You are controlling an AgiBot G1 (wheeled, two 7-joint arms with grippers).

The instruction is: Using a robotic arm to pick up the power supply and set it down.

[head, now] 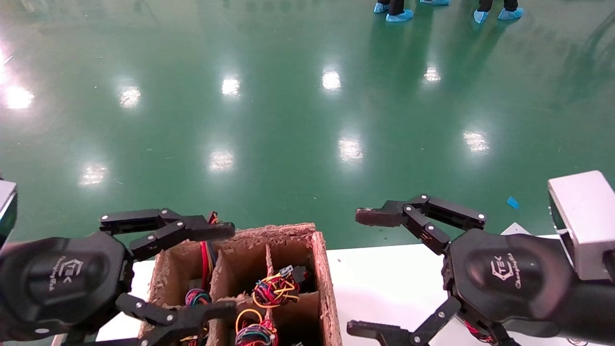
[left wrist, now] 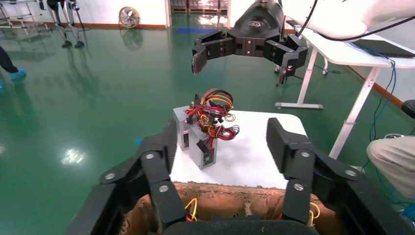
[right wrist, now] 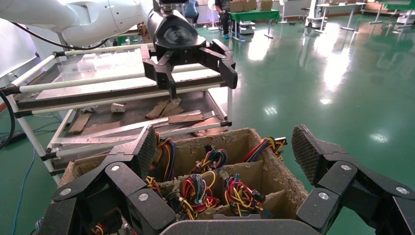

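Two silver-grey power supplies (left wrist: 203,154) stand side by side on the white table (left wrist: 254,156), their red, yellow and black wires (left wrist: 213,115) bunched on top. More wire bundles (head: 275,289) fill the compartments of the brown cardboard box (head: 321,269); the bodies below them are hidden. My left gripper (head: 226,270) hangs open above the box's left side, holding nothing. My right gripper (head: 360,273) hovers open over the table to the right of the box, above the two supplies. In the right wrist view its fingers (right wrist: 147,147) frame the box (right wrist: 288,181).
A metal shelf cart (right wrist: 98,98) with cardboard scraps stands beyond the box on my left. A white desk (left wrist: 342,49) and a seated person (left wrist: 391,152) are past the table on my right. Green floor lies ahead, with people's feet (head: 399,14) far off.
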